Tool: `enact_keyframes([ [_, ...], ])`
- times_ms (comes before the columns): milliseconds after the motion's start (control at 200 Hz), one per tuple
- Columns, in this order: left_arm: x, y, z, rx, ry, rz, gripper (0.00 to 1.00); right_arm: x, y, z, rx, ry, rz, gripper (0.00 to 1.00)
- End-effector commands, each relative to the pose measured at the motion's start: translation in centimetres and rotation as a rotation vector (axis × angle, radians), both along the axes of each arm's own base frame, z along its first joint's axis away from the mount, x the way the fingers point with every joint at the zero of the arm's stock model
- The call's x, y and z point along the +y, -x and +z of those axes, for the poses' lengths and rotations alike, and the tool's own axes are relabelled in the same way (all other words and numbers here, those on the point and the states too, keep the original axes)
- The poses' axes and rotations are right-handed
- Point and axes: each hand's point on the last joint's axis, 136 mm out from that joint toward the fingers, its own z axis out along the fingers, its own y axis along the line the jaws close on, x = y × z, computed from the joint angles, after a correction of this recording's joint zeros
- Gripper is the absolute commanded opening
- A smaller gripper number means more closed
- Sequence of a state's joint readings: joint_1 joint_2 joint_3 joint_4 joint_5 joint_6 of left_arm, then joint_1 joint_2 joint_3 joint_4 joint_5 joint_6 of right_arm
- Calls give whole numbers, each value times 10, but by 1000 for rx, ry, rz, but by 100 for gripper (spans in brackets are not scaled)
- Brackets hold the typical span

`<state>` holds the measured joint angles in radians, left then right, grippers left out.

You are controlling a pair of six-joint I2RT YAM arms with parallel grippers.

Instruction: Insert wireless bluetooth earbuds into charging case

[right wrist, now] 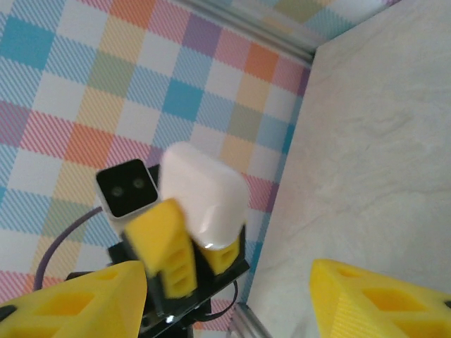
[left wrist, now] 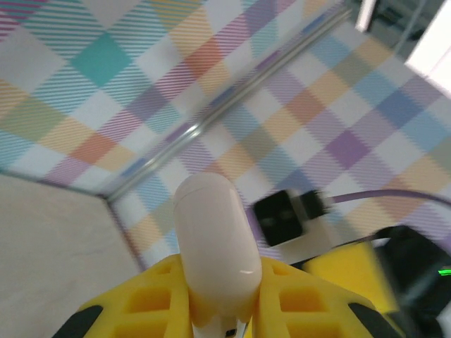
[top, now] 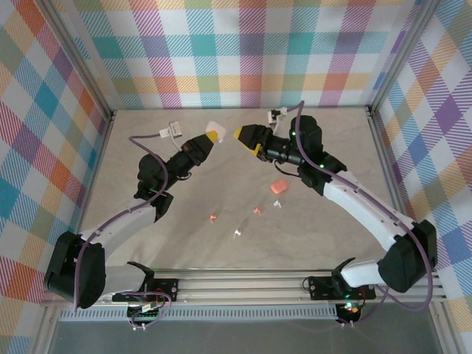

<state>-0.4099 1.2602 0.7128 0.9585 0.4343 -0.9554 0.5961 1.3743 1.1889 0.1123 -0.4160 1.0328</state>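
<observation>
Left tool [top: 212, 137] is clamped on the lower end of the white charging case [top: 214, 127], held up in the air over the far middle of the bench [top: 310, 243]. In the left wrist view the case [left wrist: 215, 246] stands lengthwise out of the yellow fingers [left wrist: 141, 310], its long axis in line with the tool and its rounded end leading.

Right tool [top: 240, 134] points back at it from the right, tips facing tips with a small gap between, jaws apart and empty. From the right wrist view the case [right wrist: 204, 197] lies straight ahead between the right tool's spread fingers [right wrist: 380, 296], so this is the arm placed to work on it. The case looks smooth, glossy and pebble-shaped; I cannot tell a lid seam, and it appears closed.

Four earbuds lie loose on the bench, well nearer than both tools: a left pink earbud [top: 212, 217], a near white earbud [top: 237, 234], a middle pink earbud [top: 257, 211] and a right white earbud [top: 278, 204], this last just beside a salmon-pink case [top: 278, 187]. Each is tiny and stemmed. None is in a case yet, judging by how they lie.
</observation>
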Motion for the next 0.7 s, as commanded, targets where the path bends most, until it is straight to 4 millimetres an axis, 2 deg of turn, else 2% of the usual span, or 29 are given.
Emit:
enact_keyframes([
  [0,-1,17,43,-63,138,-110,3,10,10,30,-71,-102,83,60],
  [120,-1,23,50,-72,151,-124,3,13,8,31,-66,-138,93,55],
  [530,1,33,60,-83,153,-132,1,39,11,47,-85,-210,206,49],
  [700,0,36,60,-77,161,-141,0,51,10,52,-79,-265,269,37],
])
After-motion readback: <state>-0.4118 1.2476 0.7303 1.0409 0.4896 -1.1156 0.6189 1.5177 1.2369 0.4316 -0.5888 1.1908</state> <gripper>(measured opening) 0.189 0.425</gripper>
